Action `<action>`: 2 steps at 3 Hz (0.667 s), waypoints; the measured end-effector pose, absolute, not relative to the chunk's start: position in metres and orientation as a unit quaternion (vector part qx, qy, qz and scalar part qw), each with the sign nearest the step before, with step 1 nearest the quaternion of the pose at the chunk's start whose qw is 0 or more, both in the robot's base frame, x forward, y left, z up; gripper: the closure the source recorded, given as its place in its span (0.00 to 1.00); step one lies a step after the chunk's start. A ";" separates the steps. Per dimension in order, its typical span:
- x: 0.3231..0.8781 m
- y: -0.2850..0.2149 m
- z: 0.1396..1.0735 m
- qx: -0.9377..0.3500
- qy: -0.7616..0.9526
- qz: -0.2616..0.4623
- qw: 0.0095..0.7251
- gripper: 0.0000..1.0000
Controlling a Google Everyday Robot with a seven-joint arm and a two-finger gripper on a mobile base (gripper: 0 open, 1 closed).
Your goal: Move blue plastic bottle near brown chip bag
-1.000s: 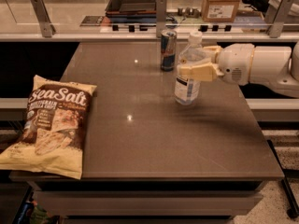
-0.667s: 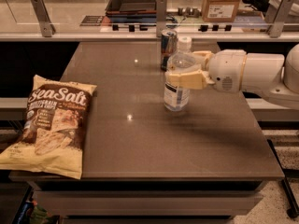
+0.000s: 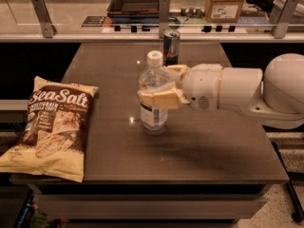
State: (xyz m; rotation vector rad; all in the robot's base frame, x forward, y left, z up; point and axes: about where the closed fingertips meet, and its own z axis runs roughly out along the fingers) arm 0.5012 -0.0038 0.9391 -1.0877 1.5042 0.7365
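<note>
Clear bluish plastic: bottle (image 3: 153, 114) stands upright about mid-table, well apart from the bag (image 3: 52, 127), which lies flat at the left edge. Gripper (image 3: 159, 87) reaches in from the right, its two tan fingers (image 3: 159, 100) clamped on the bottle's waist, one in front, one behind. Can't tell whether the base rests on the table (image 3: 199, 141) or rides just clear of it.

Risks as I read them:
- Base dragging. If it is touching, a leftward push could catch the foot and tip the bottle inside the grip. I'd want daylight under it first.
- Grip. Thin, smooth wall. Squeeze too hard and it buckles; too soft and it slides down or twists.
- Overshoot. Bag's lower left corner looks to hang over the table edge, and I judge it light. A bottle run into it may shove it off, or end up set on the crinkled rim and topple on release. Stop short: beside, not on.
- Release. Opening while the bottle leans, or drawing back before the fingers clear, would knock it over. Tall and narrow, it forgives little.
- Can (image 3: 171, 46) stands behind the bottle, near the far edge. Path runs away from it, so low concern, though a swing of the forearm (image 3: 237, 87) might clip it
</note>
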 end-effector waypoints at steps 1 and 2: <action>0.485 0.027 0.928 -0.465 0.630 0.324 0.531 1.00; 0.472 0.054 0.917 -0.472 0.623 0.337 0.525 1.00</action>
